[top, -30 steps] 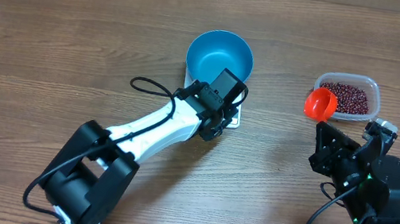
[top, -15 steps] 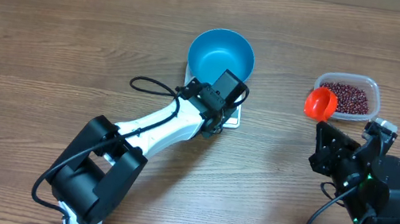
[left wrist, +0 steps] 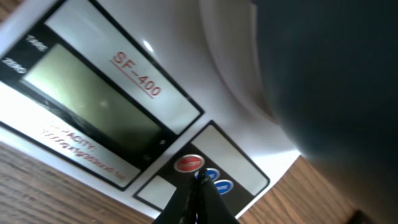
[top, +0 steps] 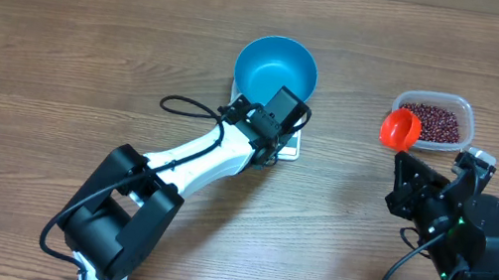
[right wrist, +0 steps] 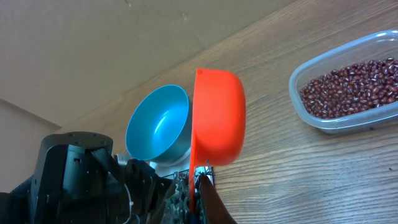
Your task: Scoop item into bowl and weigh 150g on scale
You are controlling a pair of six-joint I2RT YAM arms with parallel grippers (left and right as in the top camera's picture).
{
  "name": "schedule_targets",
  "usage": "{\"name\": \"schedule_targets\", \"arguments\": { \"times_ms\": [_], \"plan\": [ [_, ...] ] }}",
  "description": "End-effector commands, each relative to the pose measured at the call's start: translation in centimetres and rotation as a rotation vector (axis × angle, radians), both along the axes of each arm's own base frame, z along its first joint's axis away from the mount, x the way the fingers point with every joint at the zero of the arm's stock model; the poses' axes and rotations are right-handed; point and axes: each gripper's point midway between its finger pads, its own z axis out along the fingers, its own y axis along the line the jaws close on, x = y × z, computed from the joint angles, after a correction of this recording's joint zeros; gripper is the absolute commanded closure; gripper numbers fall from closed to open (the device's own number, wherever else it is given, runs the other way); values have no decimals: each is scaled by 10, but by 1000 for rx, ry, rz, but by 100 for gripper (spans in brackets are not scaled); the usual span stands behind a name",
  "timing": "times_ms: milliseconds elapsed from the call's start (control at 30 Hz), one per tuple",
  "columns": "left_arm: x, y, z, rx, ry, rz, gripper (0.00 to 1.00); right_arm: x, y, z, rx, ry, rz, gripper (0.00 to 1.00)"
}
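Overhead: left elbow swung right (end effector [left wrist: 198,183] stays on scale [left wrist: 186,81]).

Your bowl [top: 276,67] reads bright blue. Scale [left wrist: 236,106] white, red lettering, one red button [left wrist: 189,163], blue buttons [left wrist: 222,185]. Scoop [right wrist: 217,118] orange-red. Beans [right wrist: 351,87] dark red-brown, tub [right wrist: 339,124] clear. Table [top: 63,50] brown woodgrain

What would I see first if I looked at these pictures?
The bright orange scoop jumps out first, held up by the right gripper beside a clear tub of dark red beans. Next is the empty blue bowl sitting on a white scale mid-table, with the left gripper shut at the scale's buttons.
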Motion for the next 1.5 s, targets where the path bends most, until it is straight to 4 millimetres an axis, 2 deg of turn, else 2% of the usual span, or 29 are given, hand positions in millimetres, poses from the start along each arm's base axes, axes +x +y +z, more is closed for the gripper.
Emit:
{"name": "schedule_targets", "arguments": {
  "times_ms": [0, 333, 567, 800, 1000, 1133, 1267, 1467],
  "plan": [
    [4, -4, 0, -23, -7, 23, 96, 1, -4, 8, -15, -30, -13, 96],
    [7, 0, -1, -9, -17, 56, 96, 0, -4, 7, -15, -22, -13, 96],
    [4, 1, -18, -4, 20, 75, 96, 0, -4, 6, -15, -21, -13, 96],
    [2, 2, -21, 3, 29, 74, 96, 0, -4, 6, -15, -21, -13, 96],
    [-3, -8, -18, -52, 62, 45, 96, 0, -4, 6, -16, -19, -13, 96],
    [-3, -13, -2, -82, 45, 6, 96, 0, -4, 6, -16, -19, -13, 96],
    [-3, -14, 31, -76, -26, -82, 96, 0, -4, 6, -16, -19, -13, 96],
    [-23, 12, 82, 11, -79, -178, 96, 0, -4, 6, -16, -19, -13, 96]
  ]
}}
